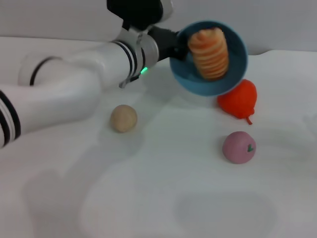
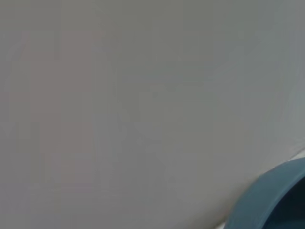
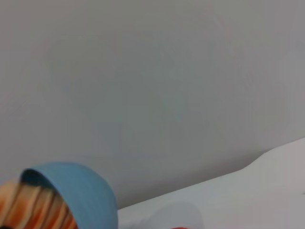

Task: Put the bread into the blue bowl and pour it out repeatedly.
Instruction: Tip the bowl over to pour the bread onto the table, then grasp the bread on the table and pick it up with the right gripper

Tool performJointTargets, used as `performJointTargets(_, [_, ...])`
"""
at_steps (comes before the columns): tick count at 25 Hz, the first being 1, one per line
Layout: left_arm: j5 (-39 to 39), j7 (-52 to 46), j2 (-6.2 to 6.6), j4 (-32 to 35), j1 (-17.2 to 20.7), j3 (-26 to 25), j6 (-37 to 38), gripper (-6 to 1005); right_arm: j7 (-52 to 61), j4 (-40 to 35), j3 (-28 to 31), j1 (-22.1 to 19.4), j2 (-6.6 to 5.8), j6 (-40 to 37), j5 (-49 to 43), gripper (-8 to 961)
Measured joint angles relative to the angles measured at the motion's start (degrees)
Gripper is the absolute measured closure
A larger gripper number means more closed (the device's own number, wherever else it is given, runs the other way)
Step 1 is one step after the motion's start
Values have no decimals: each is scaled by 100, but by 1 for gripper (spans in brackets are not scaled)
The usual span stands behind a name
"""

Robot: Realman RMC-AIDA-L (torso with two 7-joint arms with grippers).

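Observation:
My left gripper point(image 1: 173, 47) holds the blue bowl point(image 1: 238, 59) by its rim, lifted above the table at the back and tipped steeply so its opening faces the head camera. The bread point(image 1: 210, 53), orange-brown with cream stripes, lies inside the bowl against its wall. A piece of the blue bowl's rim point(image 2: 267, 205) shows in the left wrist view. In the right wrist view the blue bowl point(image 3: 81, 191) and one end of the bread point(image 3: 28, 210) show low in the corner. The right gripper shows in no view.
On the white table, a small beige ball point(image 1: 123, 118) lies under the left forearm. A red-orange toy fruit point(image 1: 238, 100) sits just below the bowl, and a pink ball with a green mark point(image 1: 238, 147) lies nearer the front.

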Motion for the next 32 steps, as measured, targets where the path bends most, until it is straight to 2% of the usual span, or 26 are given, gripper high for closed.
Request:
performJointTargets(3, [128, 492, -14, -6, 146, 458, -858, 981, 0, 0, -3, 7, -4, 69, 0, 547])
performJointTargets(7, [129, 972, -23, -92, 227, 681, -1548, 983, 0, 6, -3, 4, -6, 108, 0, 548])
performJointTargets(13, [118, 1349, -23, -324, 191, 692, -1966, 985, -29, 9, 2, 1, -5, 180, 0, 548])
performJointTargets(21, [-251, 1186, -17, -406, 216, 699, -2057, 984, -332, -16, -8, 47, 42, 278, 9, 548])
performJointTargets(24, [-318, 872, 20, -386, 236, 693, -2017, 984, -502, -33, -62, 89, 61, 252, 0, 548])
performJointTargets(27, [-343, 785, 37, -142, 259, 480, -1568, 979, -563, -59, -182, 187, 52, 242, -96, 548])
performJointTargets(29, [-382, 784, 35, 123, 289, 159, -1065, 976, -564, -157, -259, 246, 60, 210, -137, 548])
performJointTargets(32, [-618, 751, 39, 709, 329, -591, 132, 977, -509, -494, -595, 366, 86, 88, -323, 548])
